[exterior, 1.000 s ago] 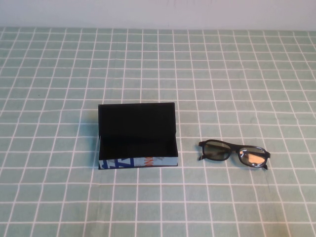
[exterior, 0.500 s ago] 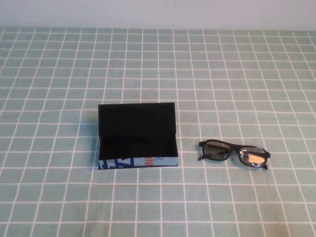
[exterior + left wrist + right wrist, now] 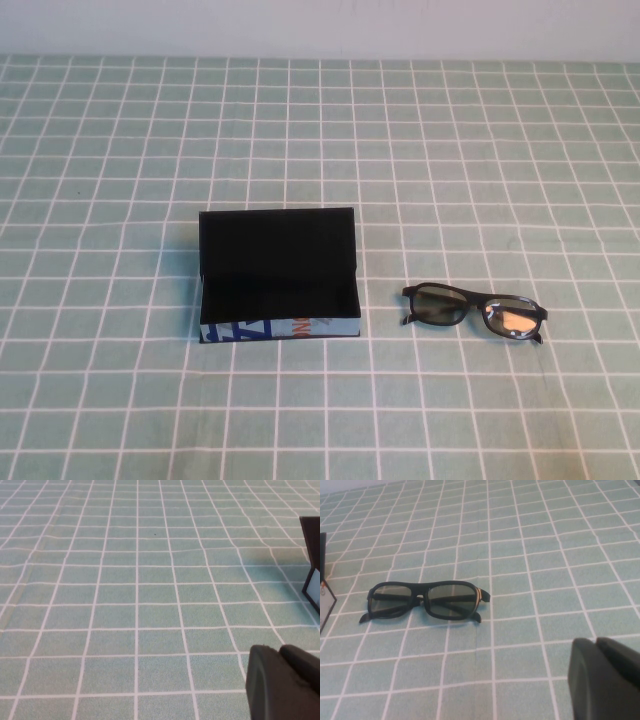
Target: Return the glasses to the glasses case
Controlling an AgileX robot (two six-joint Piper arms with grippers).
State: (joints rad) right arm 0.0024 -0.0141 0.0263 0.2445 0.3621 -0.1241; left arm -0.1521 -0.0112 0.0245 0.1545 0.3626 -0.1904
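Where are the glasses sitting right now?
In the high view the glasses lie on the checked tablecloth on the robot's right, beside and apart from the open glasses case, outside it.

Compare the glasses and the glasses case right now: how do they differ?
The glasses case is a boxy shape standing open, lid upright; the glasses lie low and folded on the tablecloth. The case is wider than the glasses and sits to their left. Both are mostly black and untouched: the left claw and right claw hang back, each seen only in its own wrist view.
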